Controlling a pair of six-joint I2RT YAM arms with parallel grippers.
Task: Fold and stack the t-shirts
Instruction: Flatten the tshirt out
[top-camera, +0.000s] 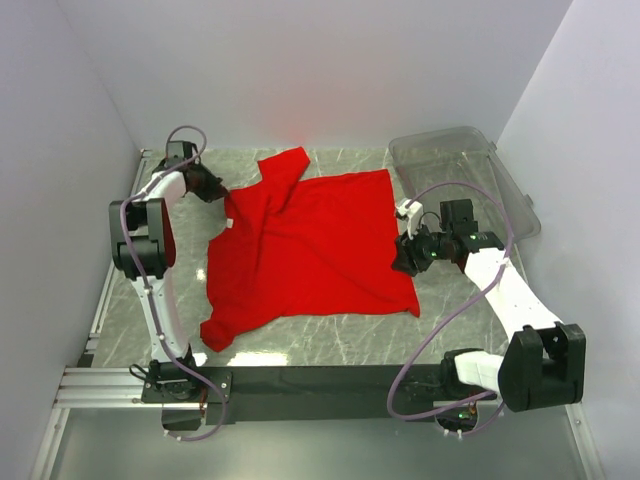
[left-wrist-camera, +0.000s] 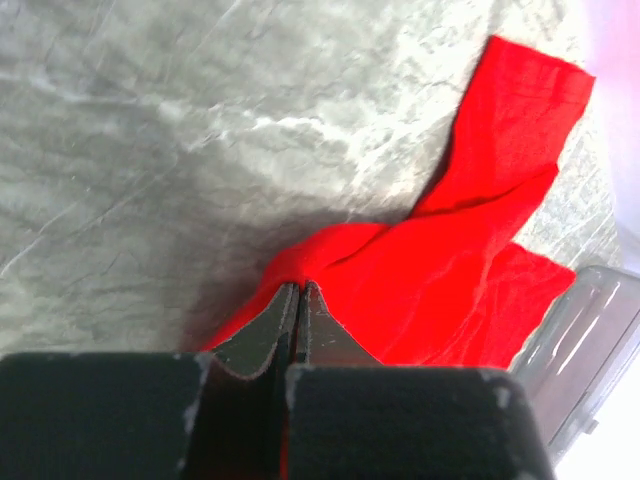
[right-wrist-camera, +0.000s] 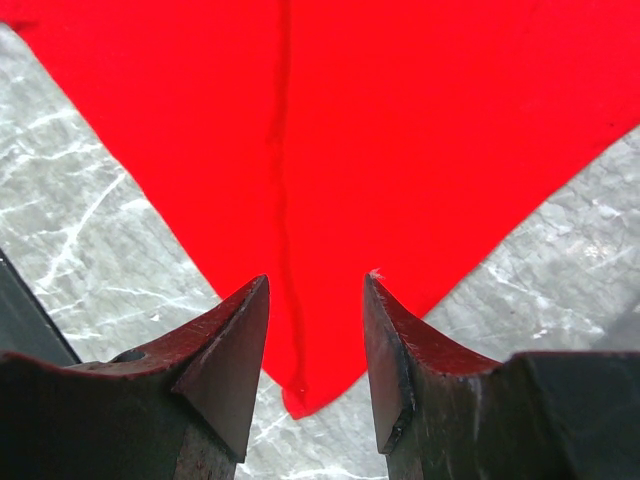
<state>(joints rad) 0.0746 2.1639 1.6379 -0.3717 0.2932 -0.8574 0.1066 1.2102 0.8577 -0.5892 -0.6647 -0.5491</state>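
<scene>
A red t-shirt (top-camera: 310, 240) lies spread and rumpled on the marble table, one sleeve (top-camera: 285, 165) pointing to the back. My left gripper (top-camera: 222, 197) is shut on the shirt's left edge; in the left wrist view the jaws (left-wrist-camera: 297, 290) pinch a fold of red cloth (left-wrist-camera: 440, 270). My right gripper (top-camera: 403, 255) is open at the shirt's right edge. In the right wrist view its fingers (right-wrist-camera: 316, 285) straddle a corner of the shirt (right-wrist-camera: 310, 385) lying on the table, not gripping it.
A clear plastic bin (top-camera: 460, 175) stands at the back right; it also shows in the left wrist view (left-wrist-camera: 580, 350). A black strip (top-camera: 320, 380) runs along the table's near edge between the arm bases. White walls close in at back and sides.
</scene>
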